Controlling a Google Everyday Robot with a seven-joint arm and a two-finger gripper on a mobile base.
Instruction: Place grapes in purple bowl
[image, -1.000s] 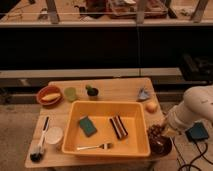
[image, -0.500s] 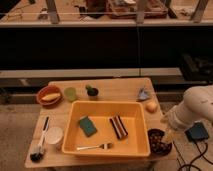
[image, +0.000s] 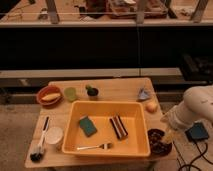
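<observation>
1. The gripper (image: 169, 134) is seen at the table's (image: 115, 87) right edge, at about four o'clock from the yellow tub (image: 75, 122); how far it is open cannot be told.
2. The purple bowl (image: 159, 148) lies just below it, and the dark grapes (image: 157, 137) appear to rest inside.
3. Placement is judged nearly done; a clean upward withdrawal is called for next.
</observation>
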